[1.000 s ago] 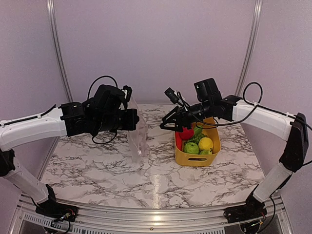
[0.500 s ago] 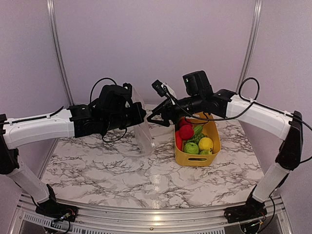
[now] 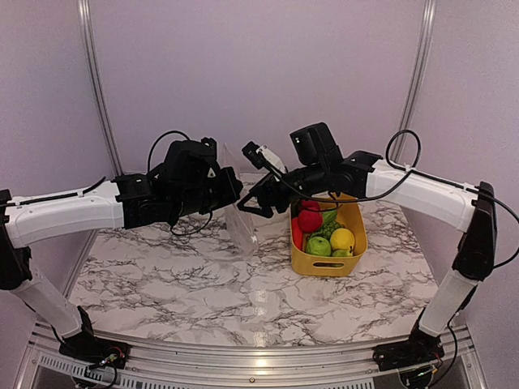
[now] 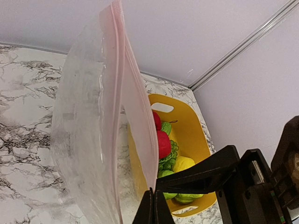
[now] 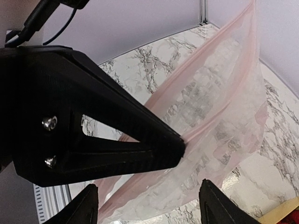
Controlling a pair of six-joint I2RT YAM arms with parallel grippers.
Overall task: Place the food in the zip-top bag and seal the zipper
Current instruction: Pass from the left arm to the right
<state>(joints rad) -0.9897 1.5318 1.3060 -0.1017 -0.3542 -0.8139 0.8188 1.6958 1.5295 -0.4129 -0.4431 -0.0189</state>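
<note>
My left gripper (image 3: 230,191) is shut on the mouth edge of the transparent zip-top bag (image 3: 240,220) and holds it hanging above the table. In the left wrist view its closed fingertips (image 4: 154,205) pinch the bag (image 4: 88,135) just below the pink zipper strip (image 4: 119,70). My right gripper (image 3: 250,199) is open and empty, right beside the bag. In the right wrist view the bag (image 5: 215,116) lies between its spread fingertips (image 5: 86,203). The food (image 3: 320,231), a red apple, a lemon and green pieces, lies in the yellow basket (image 3: 354,255).
The yellow basket (image 4: 191,135) stands on the marble table right of the bag. The left gripper's black fingers (image 5: 93,126) fill much of the right wrist view. Aluminium frame posts (image 3: 96,81) stand at the back corners.
The left arm has carried the bag up and to the right. The right arm has swung left from above the basket to the bag, still open.
</note>
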